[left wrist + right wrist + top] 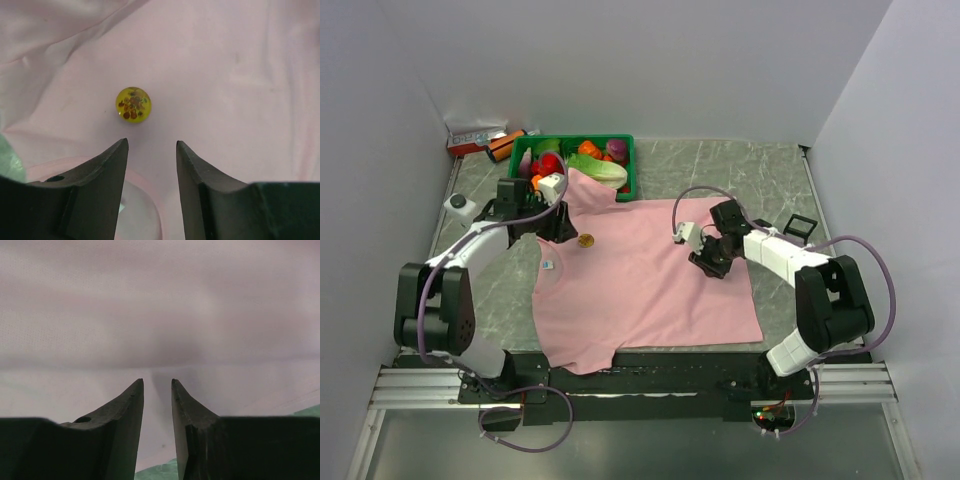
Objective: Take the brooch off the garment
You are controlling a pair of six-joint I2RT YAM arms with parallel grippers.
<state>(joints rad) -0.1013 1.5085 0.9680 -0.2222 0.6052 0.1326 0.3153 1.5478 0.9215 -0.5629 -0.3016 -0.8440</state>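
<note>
The pink garment [650,275] lies spread flat on the table. The brooch [586,240] is a small round yellow piece with orange-brown spots, on the garment near the collar. In the left wrist view the brooch [133,105] lies just beyond my left gripper [151,145], which is open and empty, fingers apart over the cloth. The left gripper [565,232] sits just left of the brooch. My right gripper [705,262] rests over the garment's right side. In the right wrist view it [157,382] is open with a narrow gap, nothing between the fingers, pink cloth [160,315] ahead.
A green basket [629,165] of toy vegetables stands at the back, touching the garment's top edge. A red-and-white box [475,138] and an orange item [505,147] lie at the back left. A small black frame [800,226] sits right of the garment. Walls close in on both sides.
</note>
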